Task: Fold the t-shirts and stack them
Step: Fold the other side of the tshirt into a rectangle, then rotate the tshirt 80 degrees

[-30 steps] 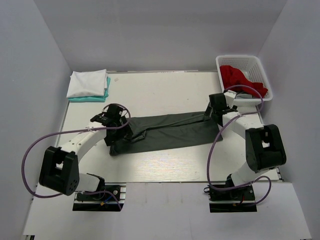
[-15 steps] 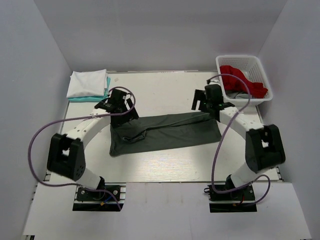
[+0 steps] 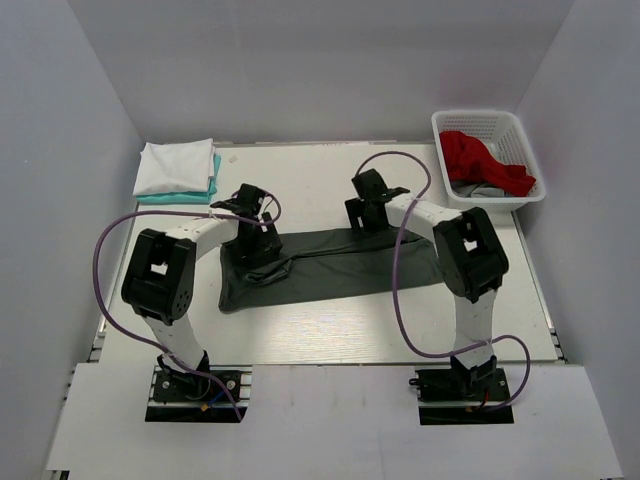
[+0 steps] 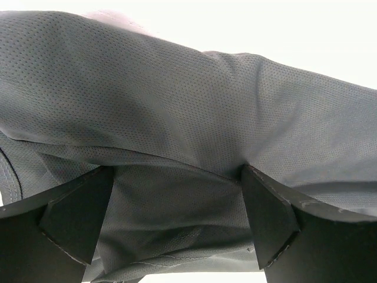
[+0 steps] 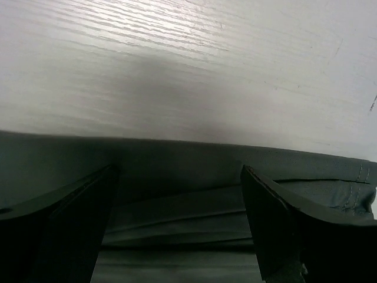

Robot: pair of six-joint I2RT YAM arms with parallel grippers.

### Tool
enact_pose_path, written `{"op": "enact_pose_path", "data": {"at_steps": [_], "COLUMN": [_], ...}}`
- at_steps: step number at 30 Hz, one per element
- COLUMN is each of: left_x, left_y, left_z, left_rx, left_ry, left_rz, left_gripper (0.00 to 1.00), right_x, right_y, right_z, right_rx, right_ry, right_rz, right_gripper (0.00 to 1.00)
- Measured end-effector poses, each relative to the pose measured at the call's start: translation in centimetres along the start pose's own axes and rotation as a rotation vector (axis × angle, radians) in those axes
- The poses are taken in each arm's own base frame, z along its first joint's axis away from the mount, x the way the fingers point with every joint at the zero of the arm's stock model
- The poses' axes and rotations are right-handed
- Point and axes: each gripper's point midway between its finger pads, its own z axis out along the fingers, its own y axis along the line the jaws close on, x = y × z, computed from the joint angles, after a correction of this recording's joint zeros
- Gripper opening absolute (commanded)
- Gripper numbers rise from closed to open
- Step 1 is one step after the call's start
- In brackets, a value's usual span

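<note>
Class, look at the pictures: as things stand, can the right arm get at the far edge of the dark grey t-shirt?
Probably yes. The right arm hangs over the far edge of the dark grey t-shirt, jaws open just above it, and nothing lies between; the white basket stands well off.

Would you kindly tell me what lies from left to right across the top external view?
White t-shirt folded atop teal t-shirt → dark grey t-shirt partly folded in a long strip → white basket holding the red t-shirt.
</note>
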Motion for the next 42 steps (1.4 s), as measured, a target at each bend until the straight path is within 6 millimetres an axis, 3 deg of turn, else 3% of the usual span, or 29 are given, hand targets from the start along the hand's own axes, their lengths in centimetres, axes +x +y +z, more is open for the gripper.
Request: {"op": "enact_pose_path", "data": {"at_steps": [6, 13, 19, 33, 39, 42], "left_x": [-0.1, -0.2, -0.3, -0.5, -1.5, -4.2], "left_y": [0.3, 0.3, 0.5, 0.8, 0.4, -1.4], "left_z": [0.2, 0.3, 0.3, 0.6, 1.2, 2.1], "left_rx": [-0.017, -0.029, -0.041, -0.082, -0.13, -0.129], "left_ry": [-0.007, 0.001, -0.007, 0.003, 0.043, 0.025], "left_rz": [-0.006, -0.019, -0.035, -0.043, -0.035, -0.026], "left_gripper": [1.0, 1.0, 1.0, 1.0, 1.0, 1.0], "right_x": [0.2, 2.2, 2.7, 7.8, 10.3, 11.0], "right_y": [-1.5, -3.5, -5.1, -7.7, -6.6, -5.3], "right_z": [0.4, -0.9, -1.7, -3.6, -4.2, -4.4], "right_rx": [0.144, 0.229, 0.292, 0.31, 0.183, 0.097], "right_ry": [0.046, 0.075, 0.085, 0.108, 0.067, 0.032], "right_rz": [0.025, 0.082, 0.126, 0.258, 0.35, 0.39], "right_gripper": [0.9, 0.9, 0.9, 0.9, 0.9, 0.9]}}
